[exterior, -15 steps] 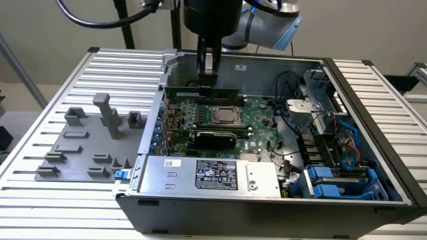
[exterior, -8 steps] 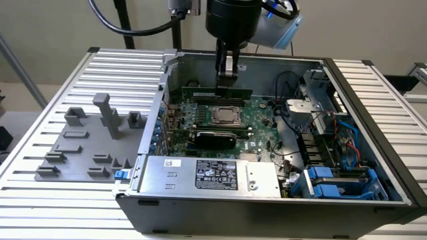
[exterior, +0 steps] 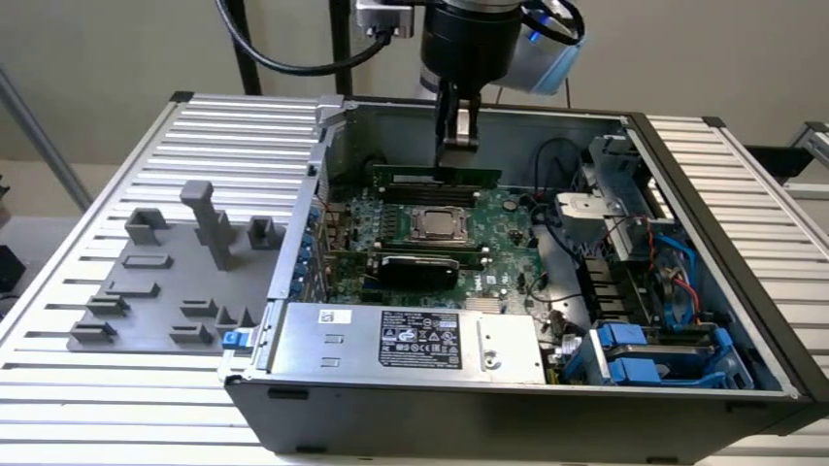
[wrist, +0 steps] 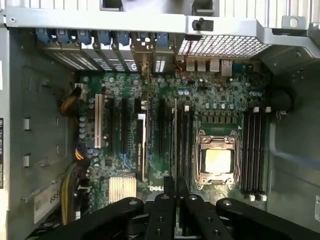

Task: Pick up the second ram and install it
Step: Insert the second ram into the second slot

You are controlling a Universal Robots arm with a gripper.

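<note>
Gripping the second ram point(exterior: 417, 177) by its upper edge, the claw point(exterior: 456, 148) hangs straight down from the arm into the open computer case point(exterior: 725, 184), as the exterior view shows it. The green stick is level and upright, with its long side across the view. It is over the motherboard point(exterior: 508, 216) and near the processor socket point(exterior: 438, 224). The grey fixture tray point(exterior: 143, 282) lies well apart at the exterior view's left. In the wrist view the claw point(wrist: 176, 197) has its two fingers pressed close together. A thin pale line runs out from between them, just beside the processor socket point(wrist: 216, 160), and is probably the second ram point(wrist: 175, 135) seen on its edge. It lies parallel to the long black memory slots point(wrist: 252, 150) on the other side of the socket. My judgement is that the picking up is done and the installing is the step in hand, with the stick held over the board and not yet seated. Seating it asks for the lower edge exactly in line with an empty slot, and then a straight, even push downward.
</note>
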